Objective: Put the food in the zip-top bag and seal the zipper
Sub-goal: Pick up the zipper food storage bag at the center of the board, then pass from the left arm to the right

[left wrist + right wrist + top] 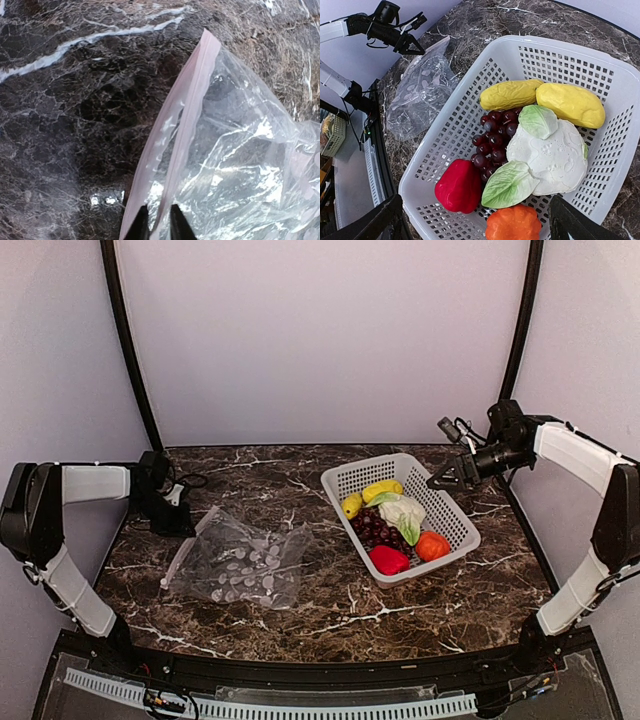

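Note:
The clear zip-top bag (240, 560) lies flat and crumpled at left, also seen in the right wrist view (420, 90). My left gripper (178, 520) is shut on its pinkish zipper (192, 100) at the bag's far corner (156, 225). The white basket (340, 510) holds all the food: cauliflower (555, 155), two yellow pieces (510, 94) (572, 102), grapes (492, 140), red pepper (460, 186), tomato (514, 223). My right gripper (440, 480) hovers open and empty above the basket's far side (475, 200).
The dark marble table (330, 620) has a black raised edge at the front. A black cable (190, 480) lies behind the left gripper. Black frame posts (130, 350) rise at the back corners. The left arm (385, 30) shows beyond the bag.

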